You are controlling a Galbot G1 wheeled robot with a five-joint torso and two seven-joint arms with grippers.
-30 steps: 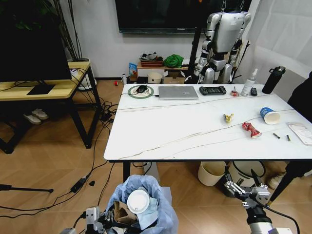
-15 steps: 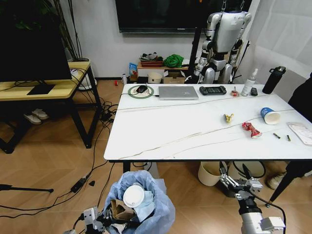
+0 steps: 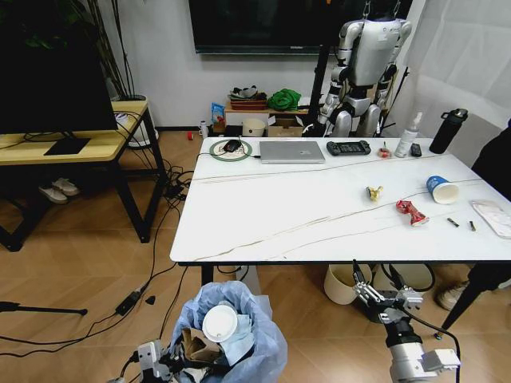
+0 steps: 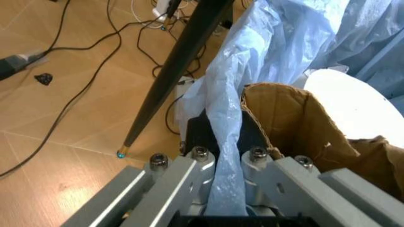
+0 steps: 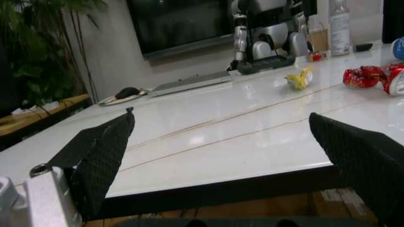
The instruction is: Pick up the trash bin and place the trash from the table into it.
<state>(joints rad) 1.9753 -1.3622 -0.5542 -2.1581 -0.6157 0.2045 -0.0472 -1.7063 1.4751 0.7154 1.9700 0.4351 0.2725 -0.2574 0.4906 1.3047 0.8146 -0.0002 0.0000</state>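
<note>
Nearest, low at the left: left gripper clamped on the blue bag lining of the trash bin, bag plastic pinched between its metal fingers in the left wrist view. Held off the wooden floor, just in front of the table's near edge. Already inside the bin — torn brown cardboard, a white round lid and crumpled white paper.

Low at the right: right gripper, fingers spread wide apart and holding nothing, raised below the near edge of the table. In the right wrist view, black padded fingertips well apart, framing the white tabletop.

On the right part of the table, well apart from the bin — a small yellow wrapper, a crushed red can to its right, a blue-white paper cup lying on its side a little farther, two small dark bits near the right edge, and a clear packet at the far right.

Along the far edge: a round green-rimmed mat with a dark mouse, a silver laptop, a black game controller, a white spray bottle, a black flask.

Under the table at the right: a cream bin and a black bin with a pale lining beside it.
</note>
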